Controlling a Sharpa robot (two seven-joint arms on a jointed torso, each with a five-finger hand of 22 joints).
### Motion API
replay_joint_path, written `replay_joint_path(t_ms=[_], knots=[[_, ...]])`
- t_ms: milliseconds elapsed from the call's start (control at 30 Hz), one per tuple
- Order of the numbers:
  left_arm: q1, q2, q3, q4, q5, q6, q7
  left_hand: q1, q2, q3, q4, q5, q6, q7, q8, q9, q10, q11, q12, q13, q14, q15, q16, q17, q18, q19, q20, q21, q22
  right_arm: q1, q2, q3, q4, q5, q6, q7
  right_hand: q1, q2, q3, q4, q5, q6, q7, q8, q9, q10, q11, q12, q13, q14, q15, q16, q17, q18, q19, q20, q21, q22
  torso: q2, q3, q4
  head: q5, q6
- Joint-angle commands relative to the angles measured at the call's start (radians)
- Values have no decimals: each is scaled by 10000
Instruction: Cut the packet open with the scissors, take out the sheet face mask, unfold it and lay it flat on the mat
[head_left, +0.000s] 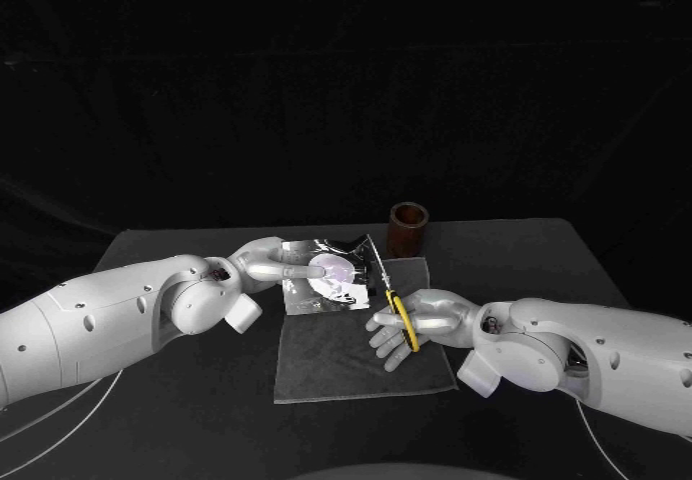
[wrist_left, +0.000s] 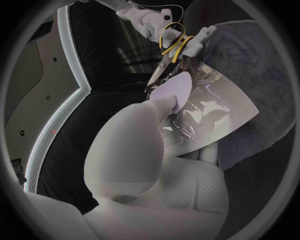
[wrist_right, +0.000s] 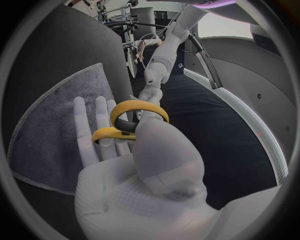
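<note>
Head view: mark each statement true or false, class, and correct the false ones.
1. The left hand holds the packet above the mat. True.
2. The scissors have yellow handles. True.
3. The scissors lie on the mat. False: the right hand holds them, with the blades at the packet's edge.
4. The cup stands on the mat. False: the cup stands on the table, behind the mat.
</note>
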Motion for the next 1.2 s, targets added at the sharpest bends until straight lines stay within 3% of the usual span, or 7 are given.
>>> replay_joint_path(t_ms=[33, 167, 700, 933, 1000, 1067, 1200], knots=[[4, 15, 7, 14, 79, 87, 59, -1, 125, 4, -27, 38, 49, 50, 33, 775, 75, -10, 40, 10, 60, -9, -59, 15, 202, -62, -25, 67, 17, -53, -144, -6, 195, -68, 668, 142, -222, -172, -251, -58, -14, -333, 899, -220, -118, -440, 160, -125, -145, -459, 173, -181, -193, 935, -251, 110, -248, -129, -5, -10, -7, -13, 13], [4, 13, 7, 12, 135, 100, 64, -1, 125, 4, -27, 38, 49, 50, 33, 775, 75, -10, 40, 10, 60, -9, -59, 15, 202, -62, -25, 67, 17, -155, -335, -22, 422, -193, 756, 89, -342, -352, -189, 9, -17, -692, 970, -412, -221, -1028, 278, -170, -166, -942, 322, -347, -379, 896, -474, 216, -488, -256, -11, -10, -10, -29, 20], [2, -54, 7, -30, 342, 123, 82, -34, 124, 32, -55, 38, 50, 52, 32, 785, 78, -9, 38, 10, 63, -8, -64, 22, 201, -68, -25, 75, 19, -479, -912, -43, 911, -381, 930, 117, -456, -511, -97, 132, -19, -739, 991, -420, -246, -1196, 309, -105, -149, -1158, 377, -379, -480, 890, -582, 267, -633, -333, -6, -5, -9, -49, 39], [2, -67, 7, -26, 395, 151, 83, -34, 124, 32, -55, 38, 50, 52, 32, 785, 78, -9, 38, 10, 63, -8, -64, 22, 201, -68, -25, 75, 19, -555, -976, -44, 898, -317, 1070, 98, -1002, -1137, 745, 281, -12, -1066, 1017, -401, -330, -1625, 379, -44, -142, -1599, 482, -399, -664, 863, -778, 344, -920, -441, 1, 0, -2, -50, 34], [2, -68, 6, -34, 401, 152, 87, -34, 124, 32, -55, 38, 50, 52, 32, 785, 78, -9, 38, 10, 63, -8, -64, 22, 201, -68, -25, 75, 19, -565, -974, -44, 876, -299, 1148, 80, -1260, -1470, 1270, 292, -13, -1247, 1023, -348, -378, -1819, 407, -15, -144, -1816, 532, -407, -746, 832, -879, 366, -1061, -459, -1, -6, -4, -41, 37], [2, -68, 6, -38, 405, 153, 88, -34, 124, 32, -55, 38, 50, 52, 32, 785, 78, -9, 38, 10, 63, -8, -64, 22, 201, -68, -25, 75, 19, -570, -950, -44, 858, -286, 1231, 63, -1375, -1623, 1506, 299, -7, -1336, 1033, -328, -400, -1928, 421, -18, -148, -1914, 553, -412, -781, 810, -935, 376, -1130, -465, 1, -3, 11, -45, 38], [1, -58, 6, -32, 409, 169, 87, -34, 124, 32, -55, 38, 50, 52, 32, 785, 78, -9, 38, 10, 63, -8, -64, 22, 201, -68, -25, 75, 19, -575, -857, -44, 782, -222, 1315, 40, -1902, -2313, 2429, 324, -15, -1844, 1033, -228, -544, -2406, 479, -50, -146, -2601, 655, -470, -1009, 721, -1165, 389, -1403, -471, 4, 3, 13, -34, 22]])
